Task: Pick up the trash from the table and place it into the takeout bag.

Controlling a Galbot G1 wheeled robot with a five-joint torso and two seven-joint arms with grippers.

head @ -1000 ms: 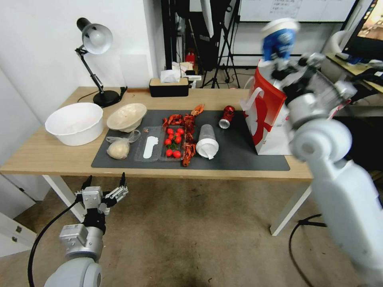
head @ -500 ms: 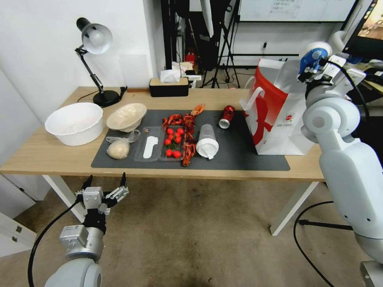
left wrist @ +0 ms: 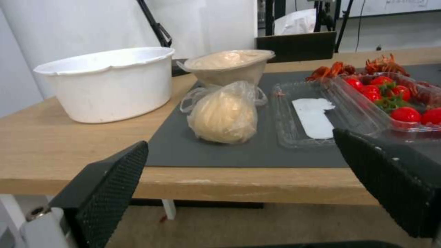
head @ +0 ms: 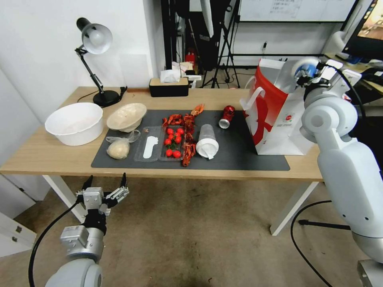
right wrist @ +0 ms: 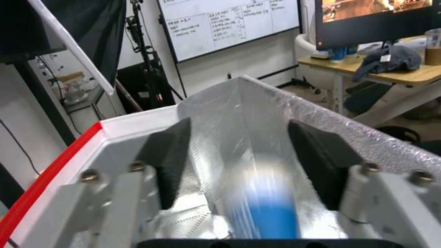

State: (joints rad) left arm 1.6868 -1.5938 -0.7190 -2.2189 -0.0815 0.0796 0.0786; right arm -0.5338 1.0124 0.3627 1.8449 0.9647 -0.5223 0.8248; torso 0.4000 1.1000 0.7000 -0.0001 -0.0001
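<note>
Right pincer (right wrist: 239, 162) gapes over takeout bag (head: 275, 119); blurred blue-and-white paper cup (right wrist: 264, 203) lies loose between spread fingers. Left pincer (head: 104, 188) open, empty.

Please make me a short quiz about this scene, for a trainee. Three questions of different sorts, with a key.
1. True or false: the red drink can lies on the dark mat.
2. The right gripper is at: A the white tub; B the mouth of the takeout bag; C the lamp.
3. Fill in: the left gripper, below the front edge of the table, has its fingers ___.
Key: 1 true; 2 B; 3 open.
</note>
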